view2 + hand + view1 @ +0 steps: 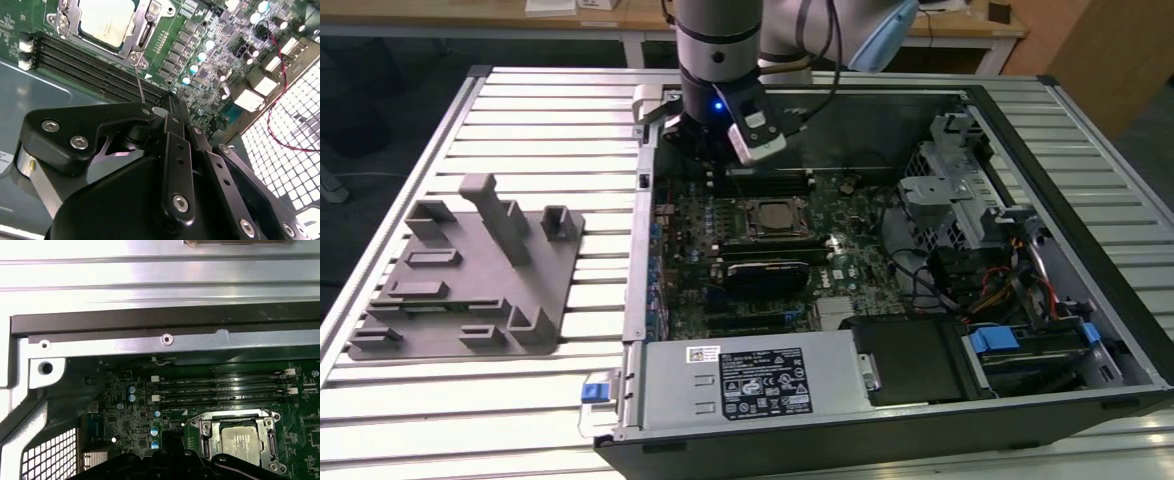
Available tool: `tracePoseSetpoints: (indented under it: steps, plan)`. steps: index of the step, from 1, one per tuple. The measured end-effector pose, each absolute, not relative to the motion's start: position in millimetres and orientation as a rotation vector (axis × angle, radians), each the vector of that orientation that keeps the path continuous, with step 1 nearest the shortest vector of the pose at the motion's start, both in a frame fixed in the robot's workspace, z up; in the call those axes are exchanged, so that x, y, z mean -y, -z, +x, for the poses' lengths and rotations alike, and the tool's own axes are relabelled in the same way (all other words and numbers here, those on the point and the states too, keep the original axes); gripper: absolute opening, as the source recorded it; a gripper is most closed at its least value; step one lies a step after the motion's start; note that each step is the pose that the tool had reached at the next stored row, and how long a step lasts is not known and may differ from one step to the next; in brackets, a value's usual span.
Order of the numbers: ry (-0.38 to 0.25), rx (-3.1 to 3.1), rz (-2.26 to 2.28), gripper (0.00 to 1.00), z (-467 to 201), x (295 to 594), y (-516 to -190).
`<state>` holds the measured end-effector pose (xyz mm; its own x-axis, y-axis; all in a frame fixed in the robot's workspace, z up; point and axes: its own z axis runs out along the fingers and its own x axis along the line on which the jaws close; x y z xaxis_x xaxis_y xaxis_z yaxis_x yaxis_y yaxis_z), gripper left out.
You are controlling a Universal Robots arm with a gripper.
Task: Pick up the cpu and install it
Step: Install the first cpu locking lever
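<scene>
Cpu sits in the motherboard socket, inside the open case. Claw hovers near it, fingers together, empty. Risk: descent could snag the thin retention lever.

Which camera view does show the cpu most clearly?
The second wrist view: the cpu is large, seated in its socket frame, though cut at the edge. The first wrist view shows it smaller, above the gripper body. The exterior view shows it tiny.
</scene>
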<state>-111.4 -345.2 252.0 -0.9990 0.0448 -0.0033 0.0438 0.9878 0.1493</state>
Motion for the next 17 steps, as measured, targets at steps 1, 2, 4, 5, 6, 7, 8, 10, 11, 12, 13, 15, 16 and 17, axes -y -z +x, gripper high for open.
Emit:
tracePoseSetpoints:
  steps: [1, 2, 4, 5, 6, 7, 8, 10, 11, 12, 13, 15, 16, 17]
  plan:
    - [-0.245, -3.125, 0.07, 0.11, -111.6, 345.2, -251.8]
    - [-0.257, -3.124, 0.07, 0.11, -111.8, 345.2, -251.7]
    - [-0.279, -3.123, 0.07, 0.11, -111.9, 345.2, -251.6]
    - [-0.29, -3.122, 0.07, 0.11, -111.9, 345.2, -251.6]
    - [-0.299, -3.121, 0.07, 0.11, -111.9, 345.2, -251.5]
    - [-0.306, -3.121, 0.07, 0.11, -111.9, 345.2, -251.5]
    - [-0.312, -3.12, 0.07, 0.11, -111.9, 345.2, -251.5]
    - [-0.318, -3.12, 0.07, 0.11, -111.8, 345.1, -251.5]
    - [-0.319, -3.12, 0.07, 0.11, -111.5, 345.1, -251.4]
    - [-0.319, -3.12, 0.07, 0.11, -110.8, 345.2, -251.4]
    - [-0.319, -3.12, 0.07, 0.11, -109.9, 345.1, -251.4]
    - [-0.319, -3.12, 0.07, 0.11, -107.0, 345.2, -251.2]
    - [-0.319, -3.12, 0.07, 0.11, -105.2, 345.2, -251.2]
    - [-0.319, -3.12, 0.07, 0.11, -103.3, 345.2, -251.2]
